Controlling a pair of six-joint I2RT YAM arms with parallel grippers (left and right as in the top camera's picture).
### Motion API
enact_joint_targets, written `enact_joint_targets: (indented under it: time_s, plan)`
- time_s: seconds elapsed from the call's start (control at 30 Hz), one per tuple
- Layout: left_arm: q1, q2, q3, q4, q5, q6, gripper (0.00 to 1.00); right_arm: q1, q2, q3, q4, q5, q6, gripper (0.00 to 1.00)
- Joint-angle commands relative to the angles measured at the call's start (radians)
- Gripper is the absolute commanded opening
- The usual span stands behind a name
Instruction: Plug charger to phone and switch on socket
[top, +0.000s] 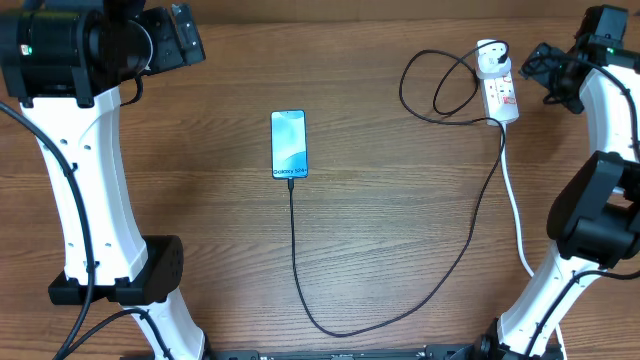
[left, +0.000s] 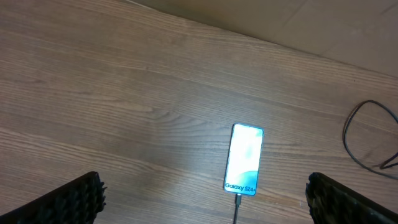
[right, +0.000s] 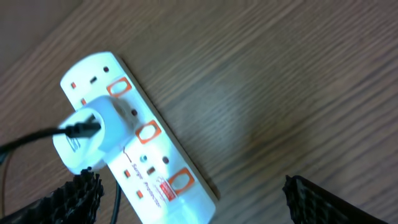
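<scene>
The phone (top: 289, 144) lies flat mid-table with its teal screen lit; it also shows in the left wrist view (left: 244, 160). The charger's black cable (top: 400, 310) runs from the phone's bottom edge, loops along the table and ends at the round white adapter (top: 491, 62), which sits in the white socket strip (top: 503, 98). In the right wrist view the adapter (right: 87, 138) is plugged into the strip (right: 155, 168) beside its red switches. My left gripper (left: 202, 199) is open and empty, high above the table's far left. My right gripper (right: 186, 199) is open, above the table just right of the strip.
The strip's white cord (top: 517, 215) runs down the right side toward the right arm's base. A slack loop of black cable (top: 430, 85) lies left of the strip. The arm bases stand at the front left and front right.
</scene>
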Motion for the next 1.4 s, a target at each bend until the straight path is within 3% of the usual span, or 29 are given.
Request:
enact_joint_targets:
  time_s: [0.0, 1.37]
  plan:
    - [-0.001, -0.011, 0.008, -0.002, -0.013, 0.002, 1.00, 0.003, 0.037, 0.021, 0.027, 0.010, 0.035, 0.94]
    - [-0.001, -0.011, 0.008, -0.002, -0.013, 0.002, 1.00, 0.044, 0.196, 0.029, 0.187, 0.131, 0.045, 1.00]
